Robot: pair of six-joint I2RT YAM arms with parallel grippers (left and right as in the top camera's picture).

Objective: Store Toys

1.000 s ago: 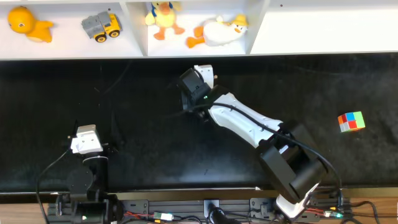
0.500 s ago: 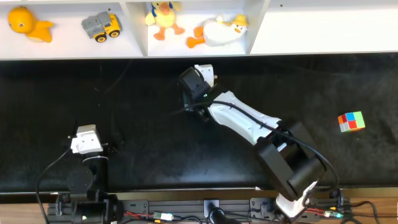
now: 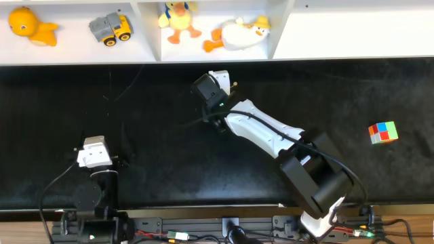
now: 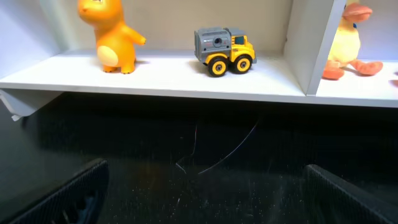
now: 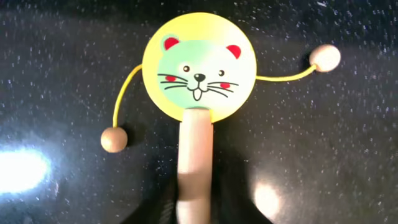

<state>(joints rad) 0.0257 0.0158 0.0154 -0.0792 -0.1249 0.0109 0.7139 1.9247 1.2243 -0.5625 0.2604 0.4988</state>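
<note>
L pincer [image 4: 205,186]: lower left of top view, near its own base; fingers spread wide, nothing between them. Parked over black mat [image 3: 135,169].
Colour cube [image 3: 382,132]: mid right of top view, alone on the mat, well apart from both arms; not yet stored.
R pincer [image 5: 196,208]: centre of top view, arm reaching up-left from lower right. Judged still closing on the toy's handle [image 5: 196,155], which runs straight down into the fingers at bottom centre of the R wrist view.
Pellet drum [image 5: 199,65]: task's thing being gripped; yellow disc w/ green cat face, upper centre of R wrist view, over the mat, short of the shelf.
Beads [image 5: 114,140]: two wooden balls on strings, one at left below the disc, one at upper right; both loose.
Shelf [image 3: 352,34]: white, along top edge of top view, split into bays.
Stored already: orange dinosaur [image 3: 30,26] and toy truck [image 3: 110,28] upper left; yellow duck plush [image 3: 178,19] and white duck plush [image 3: 237,34] upper centre.
Step (judged): grip drum, then carry it to a bay.
How-to: keep grip firm on the handle, move slow so the beads don't swing or snag a divider; enter disc-first, set down apart from the plush, then let go and back out straight.
</note>
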